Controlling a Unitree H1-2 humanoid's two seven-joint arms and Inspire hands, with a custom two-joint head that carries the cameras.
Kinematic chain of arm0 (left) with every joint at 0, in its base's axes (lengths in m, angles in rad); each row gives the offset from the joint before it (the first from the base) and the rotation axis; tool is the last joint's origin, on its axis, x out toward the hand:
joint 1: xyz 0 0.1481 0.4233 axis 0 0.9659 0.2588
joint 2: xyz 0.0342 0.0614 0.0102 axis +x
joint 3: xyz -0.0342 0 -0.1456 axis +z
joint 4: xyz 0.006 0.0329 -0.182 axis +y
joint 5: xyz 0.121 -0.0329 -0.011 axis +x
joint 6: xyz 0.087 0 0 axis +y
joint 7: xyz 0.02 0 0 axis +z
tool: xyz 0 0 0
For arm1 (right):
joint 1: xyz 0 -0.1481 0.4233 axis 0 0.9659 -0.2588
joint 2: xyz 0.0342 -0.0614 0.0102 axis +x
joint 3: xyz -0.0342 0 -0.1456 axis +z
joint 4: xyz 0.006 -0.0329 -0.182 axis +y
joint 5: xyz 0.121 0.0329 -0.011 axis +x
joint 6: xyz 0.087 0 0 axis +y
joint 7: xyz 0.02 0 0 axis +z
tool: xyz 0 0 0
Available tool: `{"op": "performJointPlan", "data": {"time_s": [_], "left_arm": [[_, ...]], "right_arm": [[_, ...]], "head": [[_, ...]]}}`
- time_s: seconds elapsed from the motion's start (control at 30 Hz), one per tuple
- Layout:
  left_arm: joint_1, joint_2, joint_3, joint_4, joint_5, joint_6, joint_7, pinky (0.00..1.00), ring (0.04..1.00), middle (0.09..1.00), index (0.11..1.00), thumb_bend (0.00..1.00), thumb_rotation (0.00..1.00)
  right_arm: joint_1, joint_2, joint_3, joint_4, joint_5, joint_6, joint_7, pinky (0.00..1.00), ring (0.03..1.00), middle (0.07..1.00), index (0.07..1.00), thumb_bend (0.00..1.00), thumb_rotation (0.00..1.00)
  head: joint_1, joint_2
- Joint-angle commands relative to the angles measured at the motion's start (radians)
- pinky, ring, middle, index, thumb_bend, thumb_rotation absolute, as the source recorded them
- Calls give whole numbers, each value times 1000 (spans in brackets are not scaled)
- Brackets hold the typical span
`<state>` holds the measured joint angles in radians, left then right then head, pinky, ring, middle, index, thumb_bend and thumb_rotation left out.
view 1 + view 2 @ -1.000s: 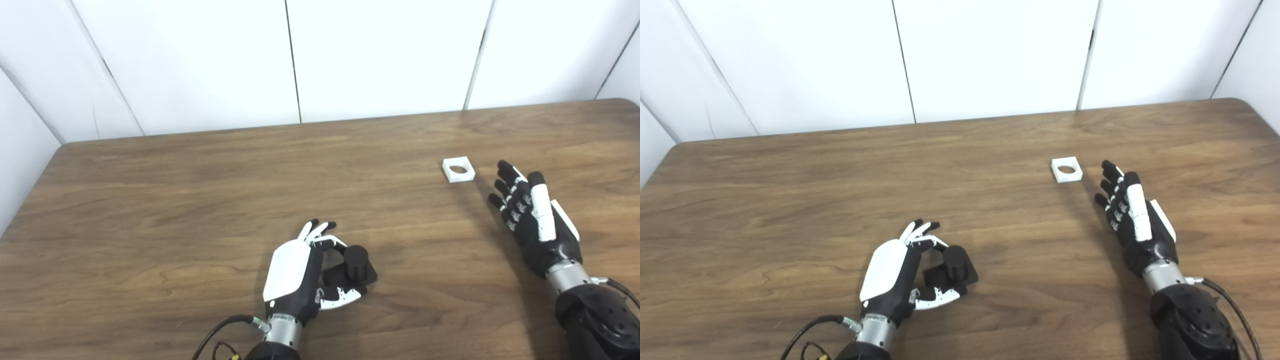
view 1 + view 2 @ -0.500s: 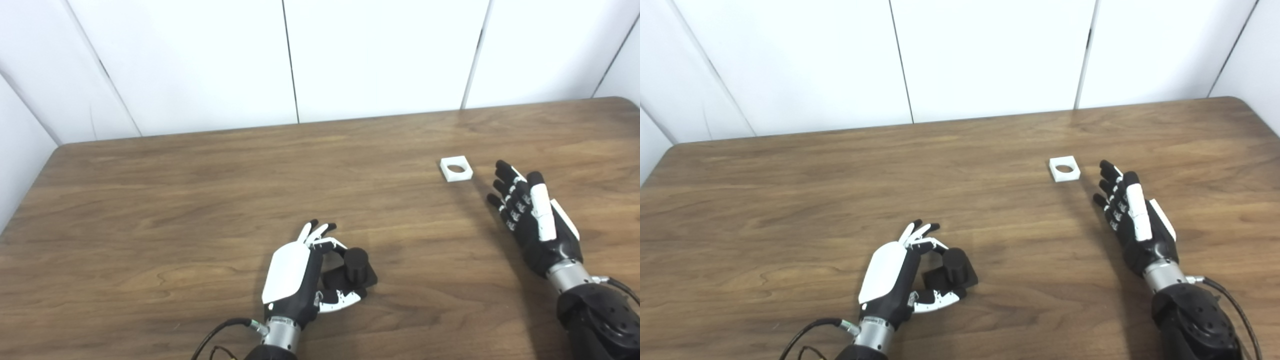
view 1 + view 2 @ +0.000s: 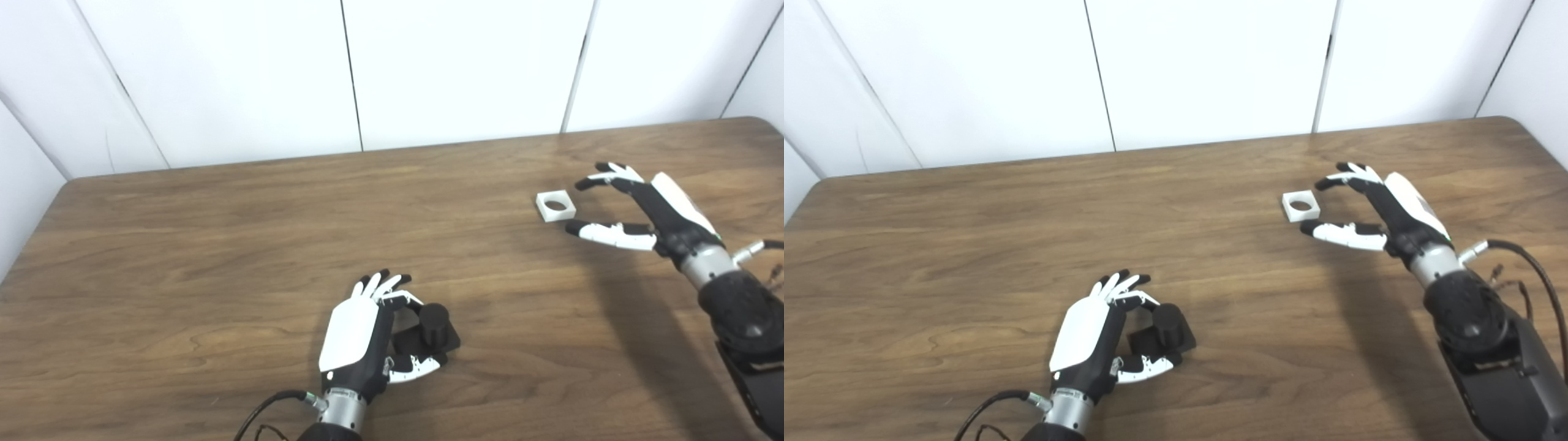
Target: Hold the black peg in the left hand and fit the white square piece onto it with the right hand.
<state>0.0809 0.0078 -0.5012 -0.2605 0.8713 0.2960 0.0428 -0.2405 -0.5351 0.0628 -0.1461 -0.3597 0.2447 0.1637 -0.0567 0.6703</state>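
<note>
The black peg (image 3: pixel 433 323), a short cylinder on a square base, stands on the table near the front middle. My left hand (image 3: pixel 361 334) curls around its left side, thumb in front of the base and fingers behind it, touching it. The white square piece (image 3: pixel 555 206) with a round hole lies flat on the table at the right. My right hand (image 3: pixel 637 205) hovers just right of it, open, fingers above and thumb below, not touching it. Both also show in the right eye view: the peg (image 3: pixel 1167 327) and the white piece (image 3: pixel 1301 205).
The wooden table (image 3: pixel 245 245) fills the view, with white wall panels behind its far edge. A black cable (image 3: pixel 269 407) runs from my left wrist at the front edge.
My right hand has lifted, turned sideways and moved forward and up to the right of the white piece, with fingers and thumb spread. The left hand stays at the peg.
</note>
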Motion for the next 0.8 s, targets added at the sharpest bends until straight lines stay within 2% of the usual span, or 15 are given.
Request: {"op": "performJointPlan", "data": {"time_s": [0.0,0.37,0.47,0.77], "left_arm": [[12,-2,-1,28,30,10,-6,1000,966,880,491,516,73],[12,-6,-2,43,24,-1,6,1000,966,875,491,517,73],[13,-4,-1,45,19,-5,10,1000,967,878,492,516,74],[19,-5,3,44,19,-10,11,1000,964,876,491,517,73]], "right_arm": [[-51,-33,0,-1,-24,-30,9,995,996,943,724,819,462],[-169,-51,36,107,-69,-27,79,1000,1000,949,701,858,345],[-201,-52,55,154,-84,-29,91,1000,1000,946,694,863,283],[-275,-55,102,258,-130,-32,122,1000,1000,949,716,873,286]], "head": [[0,0],[-5,-2],[-12,-8],[-21,-14]]}}
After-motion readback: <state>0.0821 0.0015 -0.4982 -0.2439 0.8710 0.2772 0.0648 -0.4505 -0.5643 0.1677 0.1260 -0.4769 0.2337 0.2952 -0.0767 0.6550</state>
